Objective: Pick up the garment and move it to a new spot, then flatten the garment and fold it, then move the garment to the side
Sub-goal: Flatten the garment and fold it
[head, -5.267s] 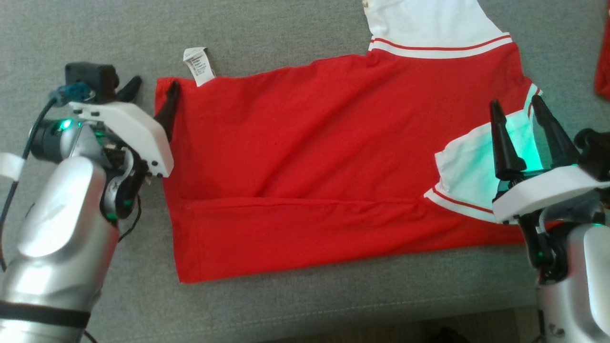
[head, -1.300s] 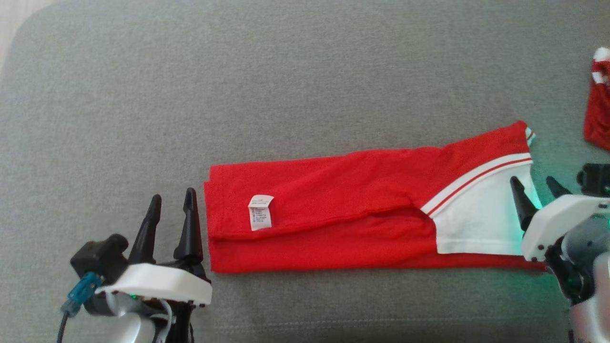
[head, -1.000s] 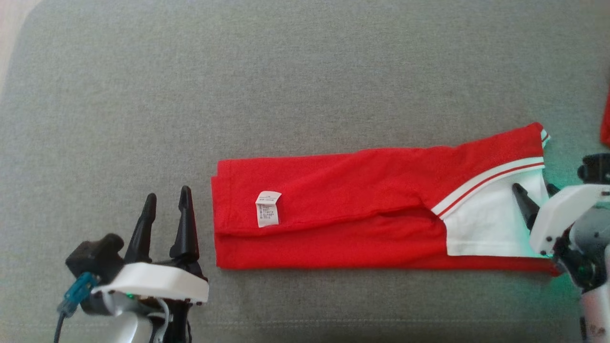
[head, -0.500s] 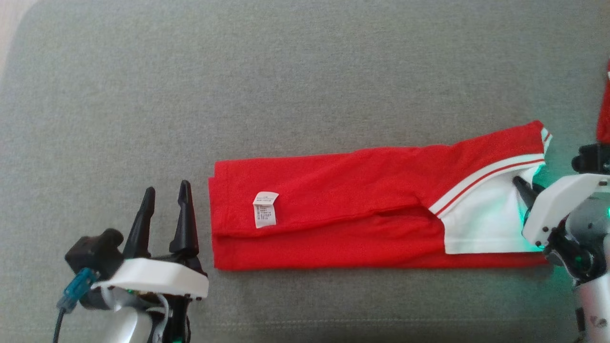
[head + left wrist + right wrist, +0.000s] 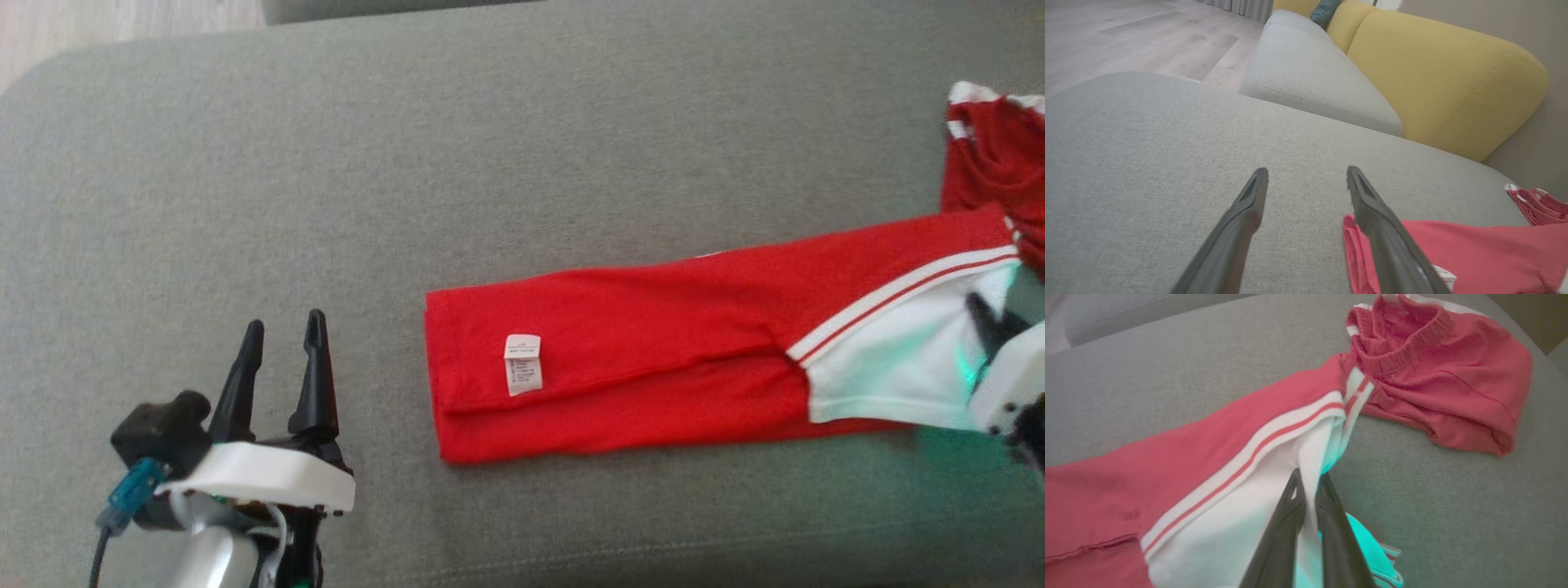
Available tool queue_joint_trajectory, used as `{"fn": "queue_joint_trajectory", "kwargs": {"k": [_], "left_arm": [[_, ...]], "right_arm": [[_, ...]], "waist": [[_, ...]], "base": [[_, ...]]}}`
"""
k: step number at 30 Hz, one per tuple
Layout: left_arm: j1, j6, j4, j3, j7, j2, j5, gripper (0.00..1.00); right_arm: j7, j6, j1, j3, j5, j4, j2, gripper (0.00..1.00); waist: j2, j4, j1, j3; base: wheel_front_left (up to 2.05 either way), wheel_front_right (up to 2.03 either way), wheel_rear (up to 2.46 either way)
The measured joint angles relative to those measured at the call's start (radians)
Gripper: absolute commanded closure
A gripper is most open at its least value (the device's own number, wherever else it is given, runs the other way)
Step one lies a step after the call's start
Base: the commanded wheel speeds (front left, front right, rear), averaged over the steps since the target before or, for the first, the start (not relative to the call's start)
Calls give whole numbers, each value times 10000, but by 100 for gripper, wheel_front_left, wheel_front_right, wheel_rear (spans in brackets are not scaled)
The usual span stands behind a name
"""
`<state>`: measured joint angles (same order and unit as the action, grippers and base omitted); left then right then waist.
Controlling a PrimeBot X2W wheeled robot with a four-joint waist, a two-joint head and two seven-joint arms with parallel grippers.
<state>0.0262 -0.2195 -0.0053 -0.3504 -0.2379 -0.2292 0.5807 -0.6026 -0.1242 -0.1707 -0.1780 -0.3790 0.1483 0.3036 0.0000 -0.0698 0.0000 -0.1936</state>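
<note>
A folded red-and-white cotton garment [image 5: 653,376] lies along the near edge of the grey fabric sofa cushion [image 5: 367,163], toward its right side. The right gripper [image 5: 1309,475] is pinched tight on the garment's white end. The left gripper [image 5: 286,320] hangs with its fingers apart, off the garment's left end.

**Soft daylight, one green glow**

You get bright, even light with only faint shadows. A teal glow tints the white of the garment [image 5: 1224,522] by the right gripper [image 5: 1310,474]. The head view smears at its right edge.
</note>
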Motion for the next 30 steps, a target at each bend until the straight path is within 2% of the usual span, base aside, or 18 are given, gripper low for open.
{"fn": "queue_joint_trajectory", "kwargs": {"k": [5, 10, 16, 23, 24, 30], "left_arm": [[-24, 2, 63, -198, 75, 4, 0, 0], [-49, 8, 125, -259, 77, 25, 0, 0], [-69, 65, 224, -316, 75, 86, 46, 0], [-76, 148, 309, -414, 73, 136, 46, 0], [-76, 148, 309, -414, 73, 136, 46, 0], [-49, 238, 412, -577, 69, 192, 46, 0]], "right_arm": [[-46, 0, 490, 600, -441, -997, -445, 100], [-59, 0, 1441, 1831, -907, -2568, -706, 100], [-240, 0, 1603, 3231, -1175, -3471, -761, 100], [-203, 0, 1373, 5076, -1513, -3060, -1409, 100], [-203, 0, 1373, 5076, -1513, -3060, -1409, 100], [472, 0, 232, 6027, -1609, -1643, -2092, 100]], "waist": [[0, -130, 0, 330], [0, -31, 0, 655], [0, 298, 0, 883], [0, 790, 0, 929], [0, 790, 0, 929], [0, 1214, 0, 829]], "base": [[0, 0, 0], [0, 0, 0], [0, 0, 0], [0, 0, 0], [0, 0, 0], [0, 0, 0]]}}
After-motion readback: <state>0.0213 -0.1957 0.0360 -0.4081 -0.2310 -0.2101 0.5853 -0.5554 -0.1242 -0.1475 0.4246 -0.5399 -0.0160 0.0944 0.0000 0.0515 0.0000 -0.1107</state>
